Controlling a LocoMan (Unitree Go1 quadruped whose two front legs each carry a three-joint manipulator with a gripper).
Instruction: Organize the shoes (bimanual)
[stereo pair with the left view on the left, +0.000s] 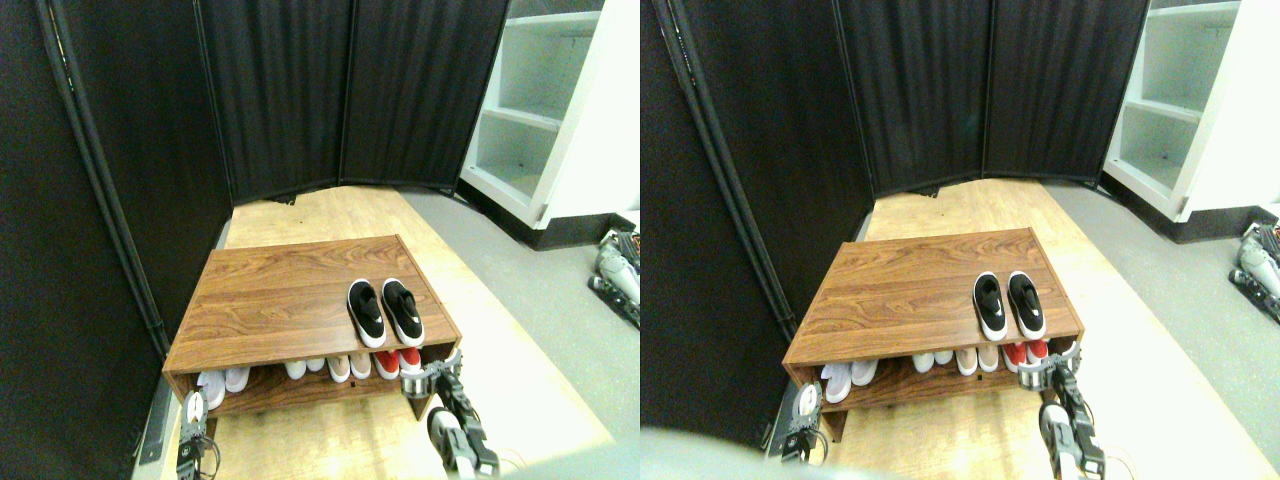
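Left gripper (192, 440) sits low by the bench's (270, 300) near-left corner, outside the lower shelf; fingers too small to read, cannot tell if open or closed. Right gripper (420, 383) is at the bench's near-right corner, in front of the lower shelf opening just beside the red shoes (397, 361); finger spread cannot be told either, nothing visibly held.

Lower shelf under the bench top: pale shoes (290, 372) in a row, about six toes showing, plus two red ones at the right end.

On the bench top, near the front-right edge: two black shoes (384, 312), side by side, nearly touching, long axes parallel, running front to back with a slight lean left at the far end. White soles rim both.

Beyond the bench: black curtain panels (280, 100), white shelving unit (540, 110) far right.
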